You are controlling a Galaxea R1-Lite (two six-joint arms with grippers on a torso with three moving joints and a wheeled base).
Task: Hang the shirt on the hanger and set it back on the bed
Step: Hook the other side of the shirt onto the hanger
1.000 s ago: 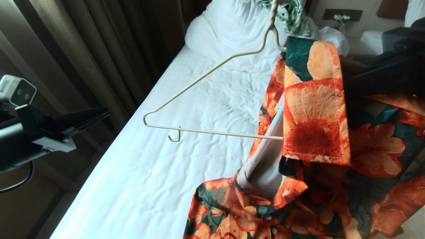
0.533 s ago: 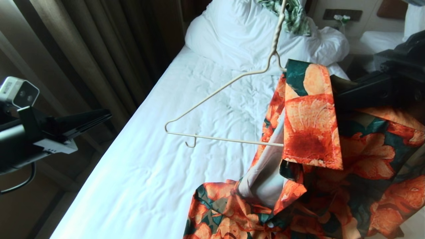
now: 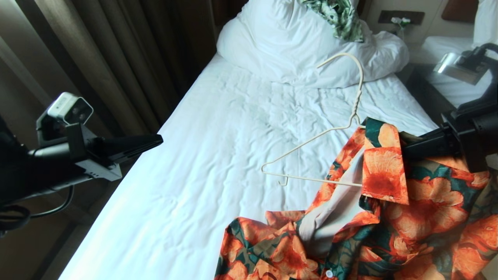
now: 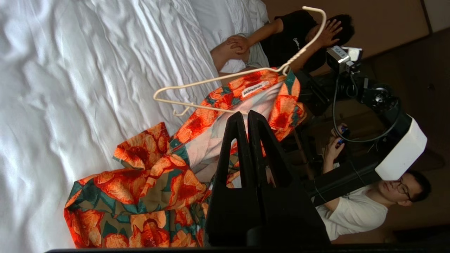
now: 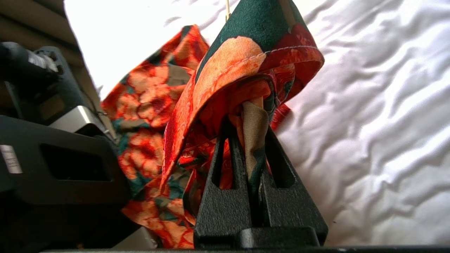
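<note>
Shirt (image 3: 389, 217): my right gripper (image 5: 251, 154) was clamped on its collar, one shoulder on the hanger (image 3: 311, 155).
Change: hanger and shirt had come down close over the bed (image 3: 194, 175), so laying down seemed near.
Left gripper (image 3: 149, 142): closed, empty, at bedside.
Neck label (image 4: 255, 90): white, writing unreadable.

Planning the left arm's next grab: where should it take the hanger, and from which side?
Probably the bare corner of the hanger, where the sloping arm meets the bottom bar: it juts clear over the bed, uncovered by the shirt. Come from the robot's left with the left gripper, jaws across the thin wire. The right gripper pinches the covered side.
</note>
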